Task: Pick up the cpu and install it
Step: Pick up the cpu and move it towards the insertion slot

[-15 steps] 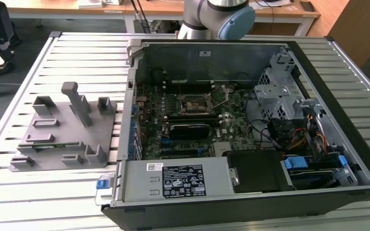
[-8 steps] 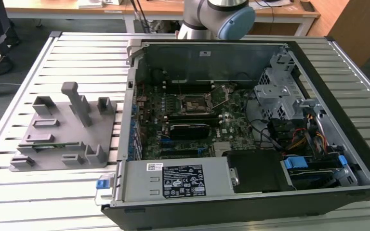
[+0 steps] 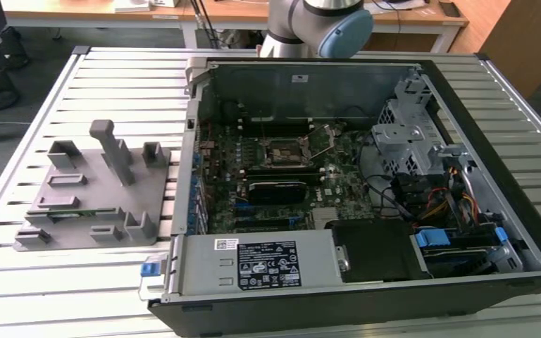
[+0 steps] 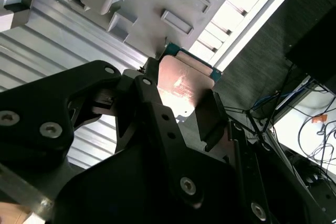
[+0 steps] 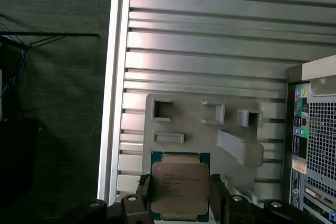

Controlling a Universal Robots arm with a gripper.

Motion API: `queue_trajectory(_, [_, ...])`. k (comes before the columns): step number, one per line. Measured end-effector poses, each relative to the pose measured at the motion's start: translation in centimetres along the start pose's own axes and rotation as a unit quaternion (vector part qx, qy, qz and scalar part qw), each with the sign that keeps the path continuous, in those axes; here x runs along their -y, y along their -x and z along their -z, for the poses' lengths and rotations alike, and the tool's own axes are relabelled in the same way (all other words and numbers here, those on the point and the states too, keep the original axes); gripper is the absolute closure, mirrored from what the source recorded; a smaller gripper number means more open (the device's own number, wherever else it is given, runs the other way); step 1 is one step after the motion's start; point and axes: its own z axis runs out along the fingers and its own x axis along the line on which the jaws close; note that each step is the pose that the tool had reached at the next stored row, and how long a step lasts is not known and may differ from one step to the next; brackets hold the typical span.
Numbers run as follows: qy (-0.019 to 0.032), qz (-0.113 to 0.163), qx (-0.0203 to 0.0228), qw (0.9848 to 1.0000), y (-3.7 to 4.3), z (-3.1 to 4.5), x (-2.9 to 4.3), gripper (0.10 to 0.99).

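1. Closest to the wrist cameras, the gripper (image 5: 180,199) (image 4: 181,103) is pinching the cpu (image 5: 180,187) (image 4: 184,80) by two opposite edges. One black finger (image 5: 216,191) presses on each side, and the chip's pale metal top faces the first wrist camera.
2. The chip hangs in the air, apart from everything else. In both wrist views the grey fixture (image 5: 199,129) (image 4: 147,3) lies well beyond it.
3. The fixture (image 3: 92,204) rests on the slatted metal table (image 3: 110,70), toward the exterior view's left. A narrow green memory strip (image 3: 64,210) lies in one of its slots.
4. Just beside the fixture, on the exterior view's right, the open computer case (image 3: 346,303) lies on its side with the motherboard showing.
5. Further in, the dark metal-framed socket (image 3: 284,151) sits on the board, toward the far wall of the case.
6. Furthest off, the arm (image 3: 313,24) rises behind the case at the table's far edge.
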Motion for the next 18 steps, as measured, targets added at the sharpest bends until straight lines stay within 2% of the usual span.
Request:
queue_trajectory(3, [-0.0004, 0.000, -0.0001, 1.0000, 0.16, 0.03, -0.01, 0.561])
queue_trajectory(8, [-0.0012, 0.000, -0.0001, 1.0000, 0.90, 0.01, 0.04, 0.561])
queue_trajectory(18, [-0.0029, 0.000, -0.0003, 1.0000, 3.08, -0.03, 0.13, 0.561])
